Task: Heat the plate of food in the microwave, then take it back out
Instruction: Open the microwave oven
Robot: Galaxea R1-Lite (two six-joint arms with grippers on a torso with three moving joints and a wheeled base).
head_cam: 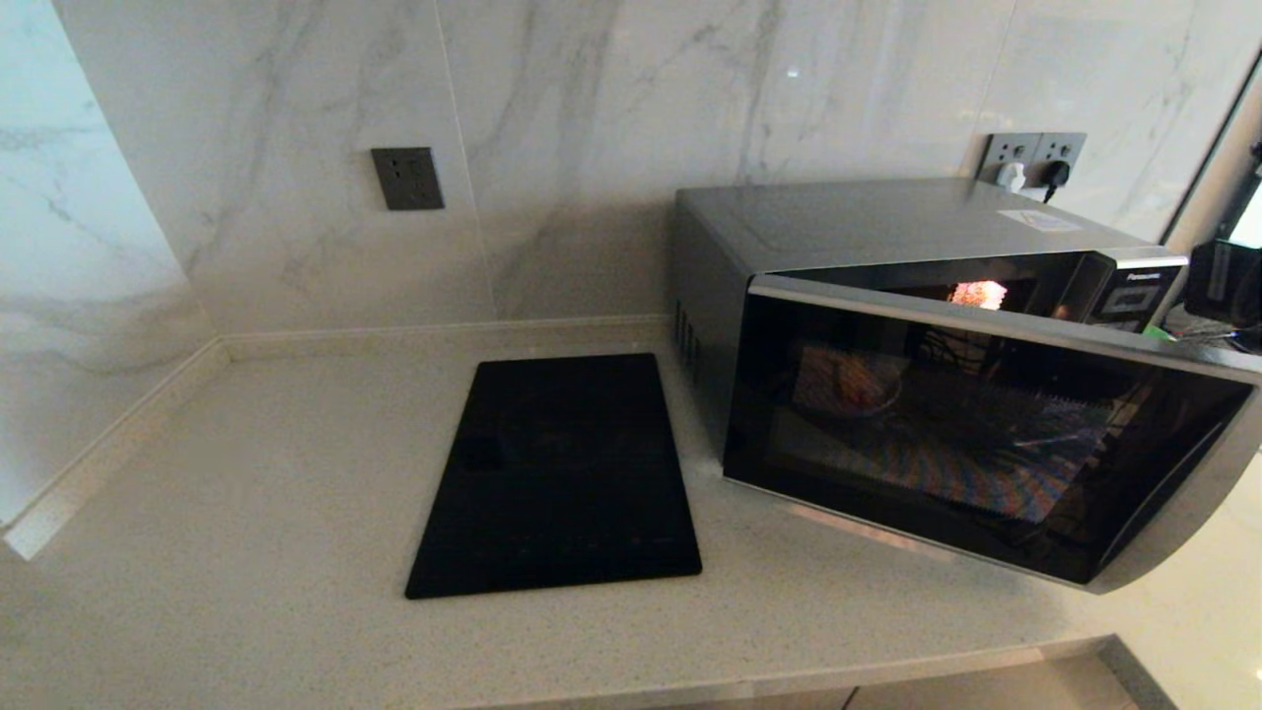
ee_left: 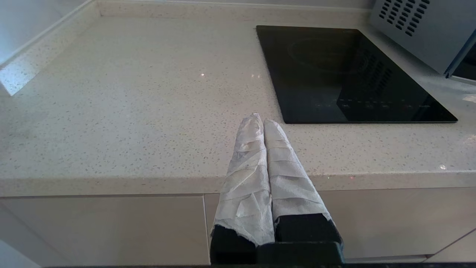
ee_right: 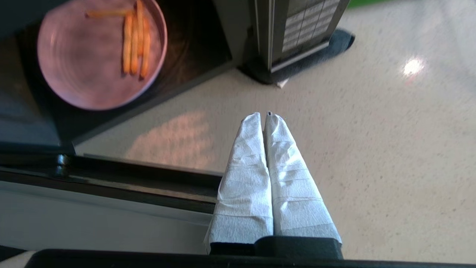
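Right wrist view: round lavender plate w/ golden fries (ee_right: 100, 54) is seen inside the boxy silver-grey microwave (ee_right: 293, 29), door swung open, beyond the closed, empty right gripper (ee_right: 263, 116). Judged step: take-out or door-closing; which can't be told. Head view hides the plate behind the black glass door (head_cam: 976, 434). Left gripper (ee_left: 260, 120), jaws closed, is parked at the speckled tabletop (ee_left: 130, 111) edge.

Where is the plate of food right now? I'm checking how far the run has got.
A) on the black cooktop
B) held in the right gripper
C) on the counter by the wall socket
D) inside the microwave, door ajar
D: the right wrist view shows the plate of food in the microwave cavity, past the partly open door.
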